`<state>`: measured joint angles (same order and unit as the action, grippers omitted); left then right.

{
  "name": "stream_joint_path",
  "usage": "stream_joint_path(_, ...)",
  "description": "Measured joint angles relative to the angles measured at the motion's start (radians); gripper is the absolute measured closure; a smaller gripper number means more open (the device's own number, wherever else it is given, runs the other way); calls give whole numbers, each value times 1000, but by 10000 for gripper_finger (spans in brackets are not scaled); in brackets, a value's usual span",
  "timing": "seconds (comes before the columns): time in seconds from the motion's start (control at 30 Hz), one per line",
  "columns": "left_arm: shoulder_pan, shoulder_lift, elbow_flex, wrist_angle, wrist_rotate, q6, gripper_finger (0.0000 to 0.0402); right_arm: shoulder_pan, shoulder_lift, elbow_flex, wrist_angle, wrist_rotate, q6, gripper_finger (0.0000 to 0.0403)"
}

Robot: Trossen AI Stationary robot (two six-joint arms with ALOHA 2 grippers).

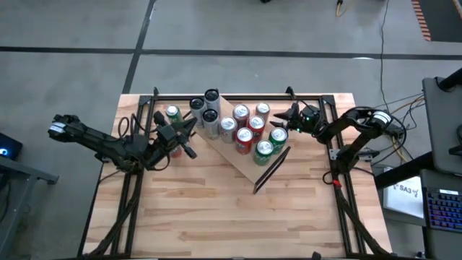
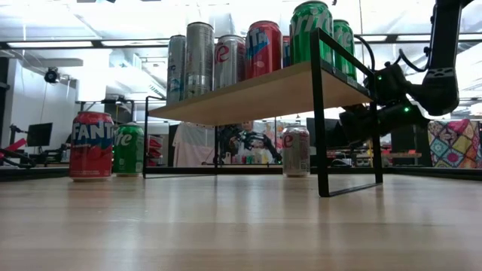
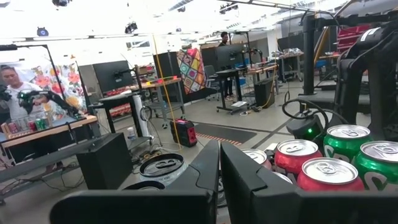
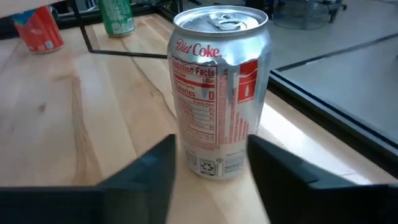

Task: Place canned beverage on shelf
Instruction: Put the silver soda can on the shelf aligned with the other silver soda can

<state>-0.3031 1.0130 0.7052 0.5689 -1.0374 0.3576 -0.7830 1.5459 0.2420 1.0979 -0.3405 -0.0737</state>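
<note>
Silver Diet Coke can stands on the table beside the light-wood shelf; right gripper, fingers opening just short of it, must close around it next. Left gripper waits pinched together.

The Diet Coke can is standing upright on the plank tabletop — silver with red lettering, tab end up, beside the shelf. The shelf — a light-wood board on thin black end frames — is sitting angled across the table and carrying upright cans on top.
</note>
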Motion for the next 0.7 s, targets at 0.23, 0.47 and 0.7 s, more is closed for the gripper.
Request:
stream_joint_path(0.23, 0, 0, 0, 0, 0, 4, 401, 0, 0, 0, -25, 0, -137, 95)
stream_joint_path(0.47, 0, 0, 0, 0, 0, 5, 401, 5, 20, 27, -25, -3, -180, 45)
stream_joint_path(0.7, 0, 0, 0, 0, 0, 5, 401, 6, 65, 87, -50, -4, -152, 44)
